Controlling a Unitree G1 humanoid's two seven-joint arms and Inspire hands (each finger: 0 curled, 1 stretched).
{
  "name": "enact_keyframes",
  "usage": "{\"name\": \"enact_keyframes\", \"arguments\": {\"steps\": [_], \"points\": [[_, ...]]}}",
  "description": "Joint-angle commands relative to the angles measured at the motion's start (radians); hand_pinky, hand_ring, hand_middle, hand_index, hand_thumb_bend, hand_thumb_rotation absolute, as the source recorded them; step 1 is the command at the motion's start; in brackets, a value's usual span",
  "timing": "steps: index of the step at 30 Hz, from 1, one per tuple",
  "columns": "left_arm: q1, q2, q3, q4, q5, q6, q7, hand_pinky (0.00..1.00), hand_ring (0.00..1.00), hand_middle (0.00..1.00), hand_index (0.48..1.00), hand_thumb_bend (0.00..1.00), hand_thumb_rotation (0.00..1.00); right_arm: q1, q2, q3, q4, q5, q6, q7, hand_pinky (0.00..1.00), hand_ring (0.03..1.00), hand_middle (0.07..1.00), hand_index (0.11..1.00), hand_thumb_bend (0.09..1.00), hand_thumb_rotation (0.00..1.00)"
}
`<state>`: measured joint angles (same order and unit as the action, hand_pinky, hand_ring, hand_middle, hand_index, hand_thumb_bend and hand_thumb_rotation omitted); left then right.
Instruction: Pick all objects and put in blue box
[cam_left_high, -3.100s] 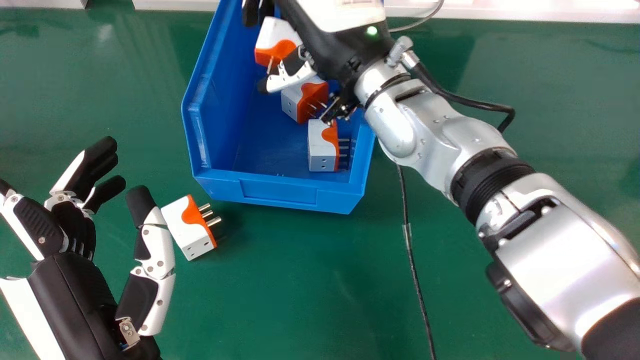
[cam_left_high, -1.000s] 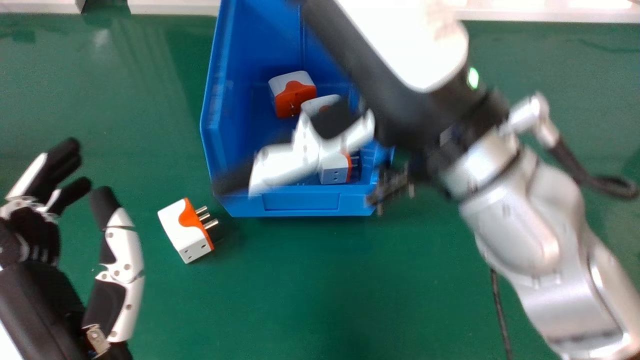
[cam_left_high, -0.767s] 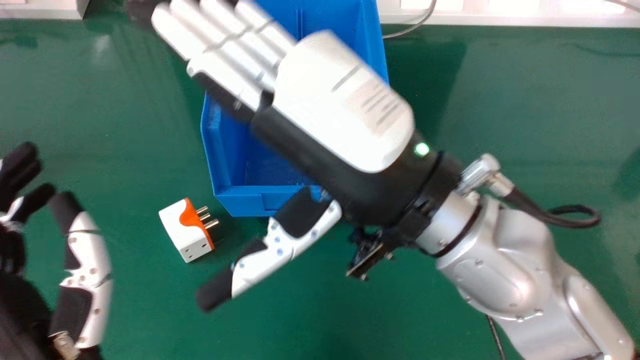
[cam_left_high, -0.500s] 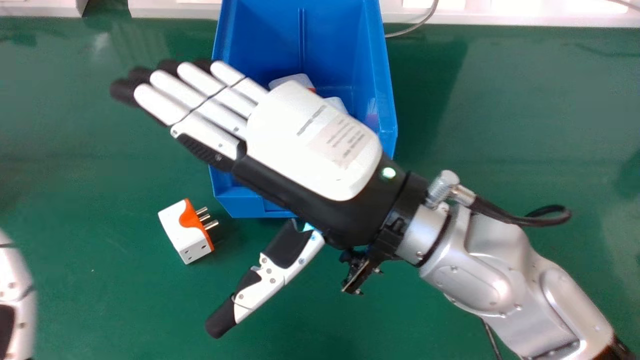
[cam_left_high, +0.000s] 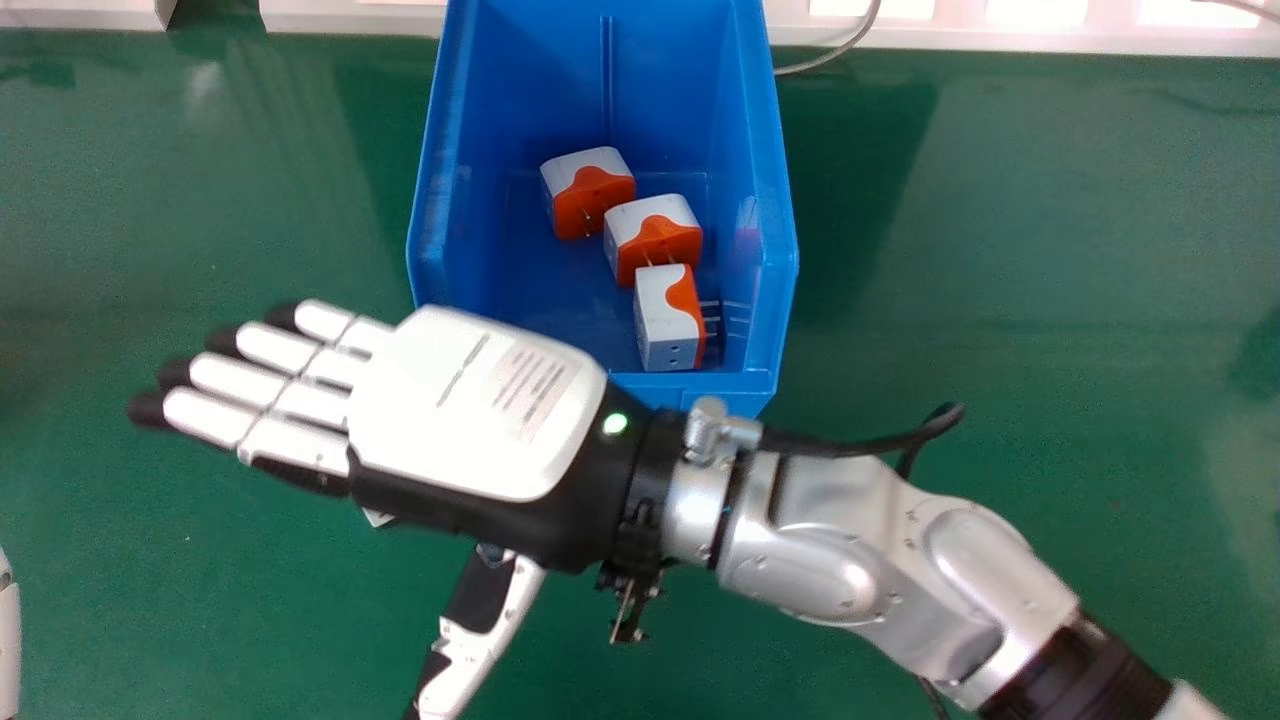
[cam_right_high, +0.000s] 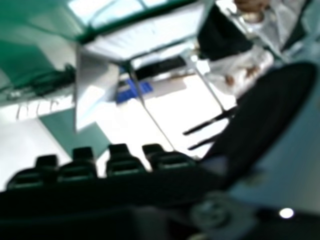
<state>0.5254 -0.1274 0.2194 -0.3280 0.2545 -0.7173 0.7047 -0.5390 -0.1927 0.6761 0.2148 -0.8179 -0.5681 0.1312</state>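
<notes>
Plug adapters (cam_left_high: 588, 195), three of them, lie inside the blue box (cam_left_high: 778, 240) on the green worktop (cam_left_high: 1000, 250). A fourth adapter (cam_left_high: 378, 517) lies outside it, mostly hidden by the right hand (cam_left_high: 460, 400), whose fingers are straight, the thumb spread wide of them. Part of the left hand (cam_left_high: 8, 640) shows at the head view's left edge.

Smooth blue box (cam_left_high: 750, 130) of moulded-looking plastic, with a soft sheen on its walls. Plug adapters (cam_left_high: 665, 315) in smooth plastic, low in shine, with bright metal prongs (cam_left_high: 711, 304). The robot's right hand (cam_left_high: 470, 400) has a smooth, hard, plastic-looking back — its fingertips (cam_left_high: 148, 410) dark and matt. Silver forearm (cam_left_high: 820, 580), metallic and satiny, with glossy highlights. Shiny metal cable connector (cam_left_high: 705, 430). Green tabletop (cam_left_high: 250, 620), smooth and faintly glossy — pale reflections show on it.
</notes>
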Motion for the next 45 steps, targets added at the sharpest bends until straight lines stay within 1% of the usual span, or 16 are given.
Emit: {"name": "enact_keyframes", "arguments": {"steps": [1,2,6,10,16,19,22,25,29,31,35,38,40,42,44,45], "points": [[0.005,-0.087,0.0,-0.028,-0.003,-0.019,0.0,0.66,0.71,0.72,0.717,0.26,0.0,-0.045,0.027,0.013,0.028,-0.015,-0.031,-0.039,1.0,1.0,1.0,1.0,1.0,0.59],[0.006,-0.087,-0.001,-0.029,-0.007,-0.02,-0.002,0.66,0.71,0.72,0.719,0.26,0.0,-0.051,0.033,0.02,0.046,-0.026,-0.036,-0.045,1.0,1.0,1.0,1.0,1.0,0.58],[0.008,-0.089,-0.005,-0.031,-0.009,-0.021,-0.009,0.67,0.71,0.72,0.719,0.26,0.0,-0.077,0.056,0.052,0.123,-0.076,-0.047,-0.086,1.0,1.0,1.0,1.0,1.0,0.59],[0.004,-0.087,-0.012,-0.026,-0.023,-0.034,-0.016,0.67,0.72,0.72,0.714,0.27,0.0,-0.105,0.079,0.073,0.195,-0.105,-0.049,-0.123,1.0,1.0,1.0,1.0,1.0,0.6],[0.005,-0.095,-0.019,-0.027,-0.024,-0.032,-0.02,0.68,0.72,0.73,0.714,0.26,0.0,-0.143,0.111,0.089,0.282,-0.117,-0.038,-0.158,1.0,1.0,1.0,1.0,1.0,0.57],[0.007,-0.093,-0.026,-0.026,-0.024,-0.033,-0.027,0.68,0.73,0.73,0.721,0.25,0.0,-0.161,0.124,0.092,0.322,-0.124,-0.033,-0.172,1.0,1.0,1.0,1.0,1.0,0.56],[0.007,-0.092,-0.032,-0.024,-0.029,-0.036,-0.032,0.69,0.73,0.74,0.727,0.24,0.0,-0.181,0.136,0.091,0.365,-0.12,-0.034,-0.178,1.0,1.0,1.0,1.0,1.0,0.55],[0.007,-0.09,-0.034,-0.021,-0.028,-0.043,-0.034,0.69,0.73,0.74,0.73,0.25,0.0,-0.208,0.146,0.095,0.418,-0.128,-0.034,-0.203,1.0,1.0,1.0,1.0,1.0,0.53],[0.007,-0.09,-0.031,-0.018,-0.024,-0.049,-0.033,0.68,0.73,0.74,0.732,0.26,0.0,-0.248,0.163,0.108,0.5,-0.143,-0.028,-0.252,1.0,1.0,1.0,1.0,1.0,0.52],[0.01,-0.091,-0.035,-0.019,-0.023,-0.048,-0.034,0.68,0.73,0.74,0.733,0.26,0.0,-0.271,0.174,0.113,0.549,-0.148,-0.027,-0.278,1.0,1.0,1.0,1.0,1.0,0.51],[0.014,-0.092,-0.042,-0.017,-0.017,-0.049,-0.036,0.67,0.73,0.74,0.733,0.25,0.0,-0.309,0.198,0.108,0.633,-0.126,-0.032,-0.279,1.0,1.0,1.0,1.0,1.0,0.48],[0.017,-0.091,-0.051,-0.014,-0.021,-0.054,-0.039,0.67,0.72,0.74,0.73,0.27,0.0,-0.337,0.214,0.105,0.691,-0.118,-0.026,-0.274,1.0,1.0,1.0,1.0,1.0,0.47],[0.019,-0.088,-0.053,-0.015,-0.026,-0.054,-0.043,0.68,0.73,0.74,0.729,0.27,0.0,-0.351,0.222,0.106,0.719,-0.117,-0.019,-0.271,1.0,1.0,1.0,1.0,1.0,0.46],[0.017,-0.088,-0.052,-0.014,-0.026,-0.054,-0.046,0.68,0.73,0.74,0.731,0.27,0.0,-0.364,0.229,0.11,0.744,-0.119,-0.013,-0.269,1.0,1.0,1.0,1.0,1.0,0.47],[0.015,-0.093,-0.051,-0.012,-0.021,-0.052,-0.045,0.68,0.73,0.74,0.731,0.27,0.0,-0.376,0.236,0.112,0.769,-0.118,-0.011,-0.265,1.0,1.0,1.0,1.0,1.0,0.47],[0.014,-0.097,-0.051,-0.012,-0.016,-0.049,-0.043,0.68,0.73,0.74,0.729,0.27,0.0,-0.383,0.24,0.113,0.78,-0.118,-0.006,-0.257,1.0,1.0,1.0,1.0,1.0,0.46]]}}
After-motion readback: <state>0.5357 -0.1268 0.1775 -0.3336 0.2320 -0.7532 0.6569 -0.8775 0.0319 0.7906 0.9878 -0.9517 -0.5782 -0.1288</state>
